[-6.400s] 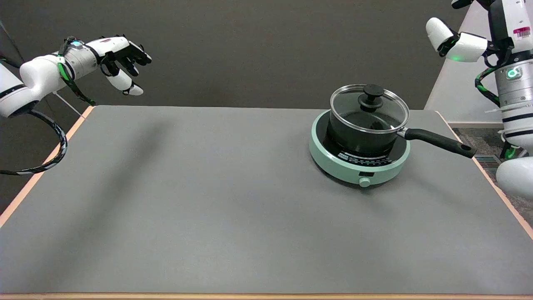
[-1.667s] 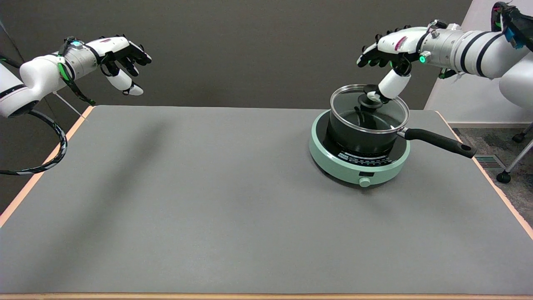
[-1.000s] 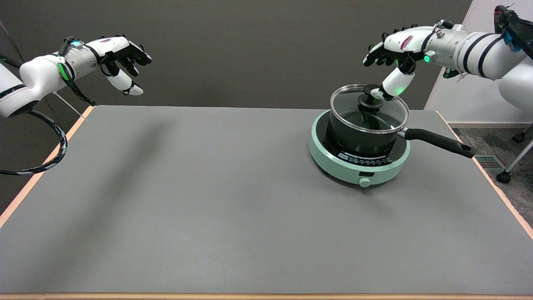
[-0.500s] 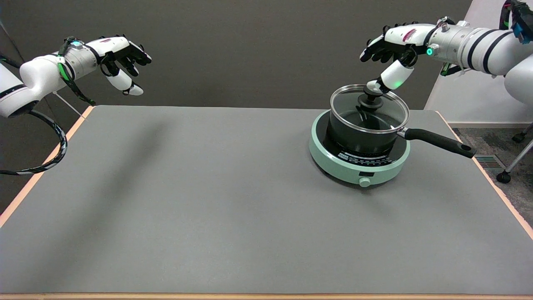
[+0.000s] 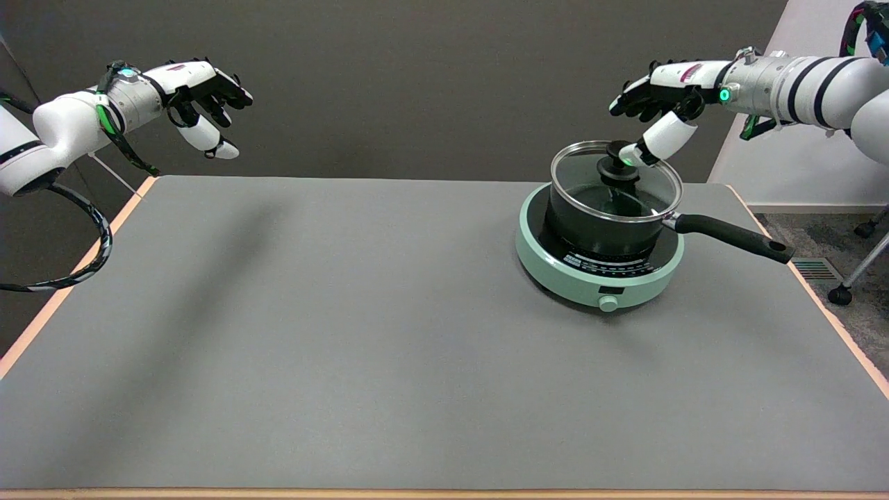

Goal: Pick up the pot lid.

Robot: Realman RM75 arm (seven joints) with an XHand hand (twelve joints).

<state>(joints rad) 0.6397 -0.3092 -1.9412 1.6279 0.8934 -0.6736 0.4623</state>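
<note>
Pot lid [image 5: 615, 182], clear glass with a metal rim and a black knob [image 5: 615, 163] at its centre, sits flat and closed on the black pot [image 5: 601, 226]. The pot stands on a round mint-green induction cooker [image 5: 599, 267] at the far right of the table, its long black handle [image 5: 733, 237] pointing toward the right edge.

The right hand [image 5: 663, 104] reaches in from the upper right and hangs above the lid. Its white thumb [image 5: 660, 141] angles down so that its tip meets the right side of the knob, or lies just against it; the view does not settle whether it presses. The dark fingers [image 5: 635, 99] are loosely curled and held up in the air above and behind the knob, apart from it and apart from the thumb. Nothing is enclosed in the hand, and the lid is not lifted.

The cooker has a small round dial [image 5: 608, 303] on its front edge and pale markings on its black top. The table [image 5: 333, 333] is covered with a plain grey mat, with a light wooden border showing along the left, right and near sides. Behind it is a dark wall; to the far right are a pale panel, a strip of floor and a chair caster [image 5: 839, 294].
</note>
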